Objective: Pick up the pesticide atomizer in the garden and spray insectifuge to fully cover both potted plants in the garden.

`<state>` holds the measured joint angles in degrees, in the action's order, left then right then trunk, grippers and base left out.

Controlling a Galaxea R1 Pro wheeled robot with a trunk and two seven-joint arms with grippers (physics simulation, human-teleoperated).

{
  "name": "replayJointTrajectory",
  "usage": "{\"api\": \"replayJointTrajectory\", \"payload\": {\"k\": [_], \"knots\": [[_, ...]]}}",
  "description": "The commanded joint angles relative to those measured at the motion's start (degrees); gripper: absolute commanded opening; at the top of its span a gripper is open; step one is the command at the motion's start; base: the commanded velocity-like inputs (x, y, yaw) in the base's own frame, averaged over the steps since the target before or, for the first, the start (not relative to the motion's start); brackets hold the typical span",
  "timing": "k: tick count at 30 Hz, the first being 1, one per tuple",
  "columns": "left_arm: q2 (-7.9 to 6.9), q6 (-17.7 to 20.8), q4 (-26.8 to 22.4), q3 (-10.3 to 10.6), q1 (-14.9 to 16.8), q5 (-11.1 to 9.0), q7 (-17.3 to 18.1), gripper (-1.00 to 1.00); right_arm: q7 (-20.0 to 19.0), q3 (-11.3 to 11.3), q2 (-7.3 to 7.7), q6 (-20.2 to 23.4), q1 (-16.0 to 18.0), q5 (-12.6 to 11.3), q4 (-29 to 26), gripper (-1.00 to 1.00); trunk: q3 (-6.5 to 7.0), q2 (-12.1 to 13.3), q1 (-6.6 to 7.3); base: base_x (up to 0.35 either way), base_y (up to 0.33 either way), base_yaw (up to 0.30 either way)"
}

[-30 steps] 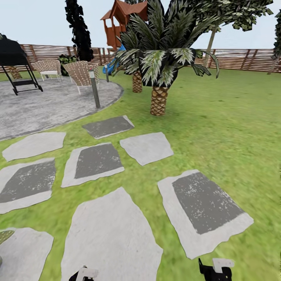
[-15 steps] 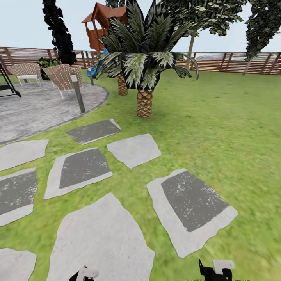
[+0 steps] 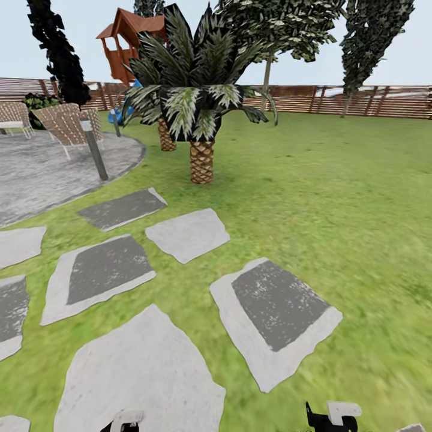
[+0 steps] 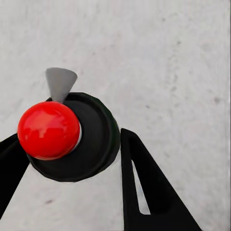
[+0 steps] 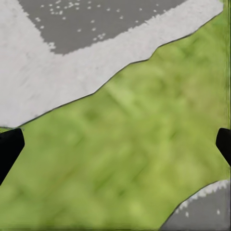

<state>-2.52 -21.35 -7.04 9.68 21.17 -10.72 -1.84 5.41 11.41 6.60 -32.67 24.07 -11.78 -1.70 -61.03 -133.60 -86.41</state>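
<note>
The left end effector (image 4: 72,161) is pinched on the pesticide atomizer (image 4: 94,142), which the left wrist view shows end-on: a round black end with a glossy red ball and a small grey cone on it, one dark finger (image 4: 144,183) against each side, pale stone beneath. The right end effector (image 5: 115,144) is spread wide with nothing between its tips, over grass at the edge of a stepping stone. In the head view both end effectors, left (image 3: 123,420) and right (image 3: 336,417), peek in at the lower edge, well in front of the short palm (image 3: 201,120) that stands on the lawn (image 3: 336,198). Grey stepping stones (image 3: 276,312) lie between the palm and the robot. Left of the palm is the round paved patio (image 3: 48,168), with a grey bollard light (image 3: 94,150) at its rim and wicker chairs (image 3: 63,123) on it. Behind the palm rise a brown play tower (image 3: 126,42) and tall trees, and a slatted wooden fence (image 3: 360,101) closes the garden.
</note>
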Motion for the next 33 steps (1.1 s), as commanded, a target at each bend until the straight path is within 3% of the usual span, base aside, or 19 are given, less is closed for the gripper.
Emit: {"api": "replayJointTrajectory", "payload": {"k": [1,33], "knots": [[-0.02,-0.2,0.0,0.5,0.0,-0.4,-0.2,-1.00,0.2,0.5,-0.01,-0.1,0.0,-0.4,0.0,1.00,0.03,0.0,0.01,0.000,0.000,-0.216],[-0.02,-0.2,0.1,0.5,0.0,-0.5,-0.3,-1.00,0.2,0.5,-0.09,-1.8,-0.4,-0.3,0.0,1.00,2.85,0.0,0.01,0.000,0.000,-0.104]]}}
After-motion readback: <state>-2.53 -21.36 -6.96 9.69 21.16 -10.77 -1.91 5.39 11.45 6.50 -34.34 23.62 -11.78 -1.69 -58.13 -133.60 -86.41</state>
